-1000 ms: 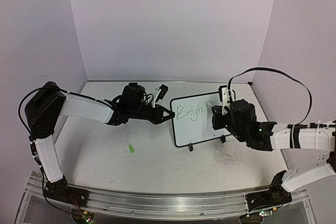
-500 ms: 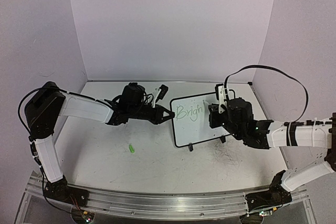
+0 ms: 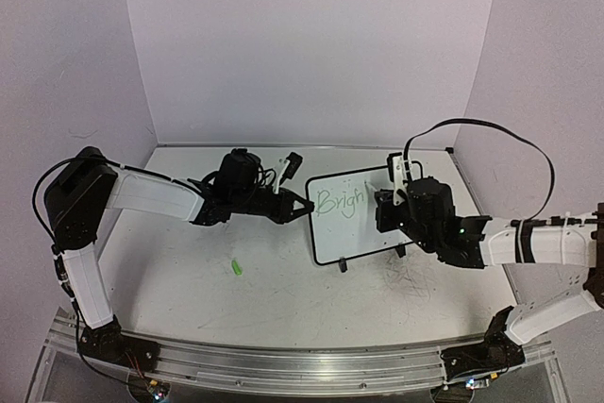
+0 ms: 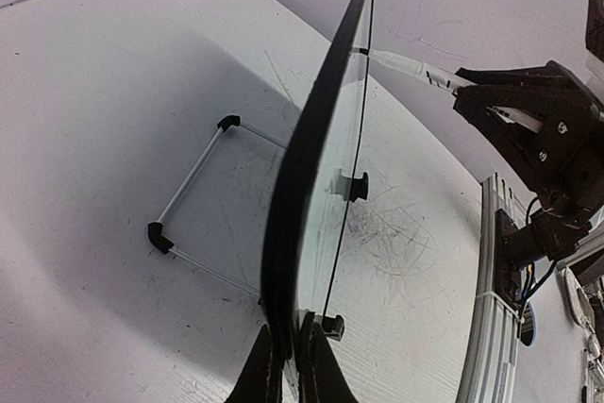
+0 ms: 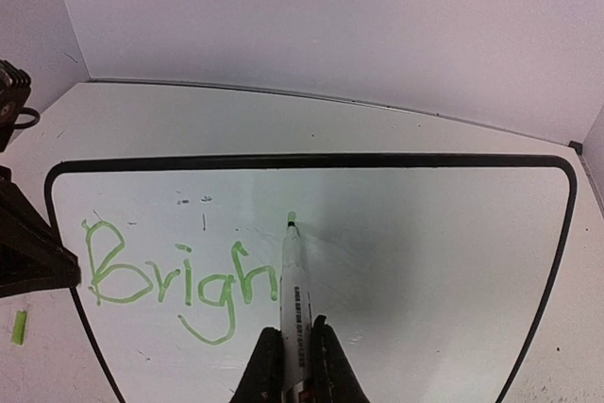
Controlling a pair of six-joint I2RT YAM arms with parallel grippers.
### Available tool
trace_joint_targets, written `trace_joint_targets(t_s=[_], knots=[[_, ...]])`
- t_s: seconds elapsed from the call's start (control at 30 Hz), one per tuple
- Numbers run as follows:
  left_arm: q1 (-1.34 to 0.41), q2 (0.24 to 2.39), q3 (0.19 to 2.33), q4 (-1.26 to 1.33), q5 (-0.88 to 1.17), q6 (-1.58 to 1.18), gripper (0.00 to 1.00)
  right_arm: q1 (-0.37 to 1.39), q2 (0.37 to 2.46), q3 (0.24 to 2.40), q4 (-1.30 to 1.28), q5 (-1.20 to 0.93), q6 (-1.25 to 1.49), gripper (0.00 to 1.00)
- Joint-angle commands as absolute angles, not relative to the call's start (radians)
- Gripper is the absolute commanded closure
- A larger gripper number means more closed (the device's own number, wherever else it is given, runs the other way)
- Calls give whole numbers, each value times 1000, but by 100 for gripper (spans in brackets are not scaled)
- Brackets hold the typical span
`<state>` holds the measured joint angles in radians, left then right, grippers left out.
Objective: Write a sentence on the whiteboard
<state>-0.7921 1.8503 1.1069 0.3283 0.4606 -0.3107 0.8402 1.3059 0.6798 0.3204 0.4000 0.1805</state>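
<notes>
The whiteboard (image 3: 354,233) stands tilted on its little black feet at mid-table. My left gripper (image 3: 304,207) is shut on its left edge; in the left wrist view the fingers (image 4: 267,365) pinch the black frame (image 4: 316,148) edge-on. Green handwriting reading "Brigh" (image 5: 165,276) runs along the board's upper left (image 3: 340,203). My right gripper (image 5: 294,361) is shut on a white marker (image 5: 293,276). The marker's green tip touches the board (image 5: 425,252) just right of the "h". From above, the right gripper (image 3: 389,203) sits at the board's right half.
A small green marker cap (image 3: 236,268) lies on the tabletop left of the board, also visible as a green sliver (image 5: 19,326). Grey scribble scuffs (image 3: 411,280) mark the table by the board's feet. A wire stand (image 4: 193,195) props the board from behind. An aluminium rail (image 3: 302,365) runs along the near edge.
My right gripper has shifted a little left, bringing the marker tip to just right of the "h". The left gripper and the board have not moved.
</notes>
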Motion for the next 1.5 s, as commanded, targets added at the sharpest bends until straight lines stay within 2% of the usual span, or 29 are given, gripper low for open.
trace_joint_targets(t_s=[0.0, 0.87, 1.13, 1.33, 1.47], knots=[[-795, 1817, 1142, 276, 431, -268, 100, 834, 1286, 662, 280, 387, 219, 100], [-799, 1818, 1143, 275, 431, -267, 100, 836, 1268, 594, 250, 353, 283, 100], [-801, 1821, 1143, 273, 431, -267, 100, 836, 1235, 590, 238, 416, 286, 100], [-801, 1824, 1144, 273, 433, -267, 100, 835, 1123, 551, 385, 316, 213, 100], [-801, 1822, 1144, 273, 432, -265, 100, 834, 1176, 585, 398, 295, 189, 100]])
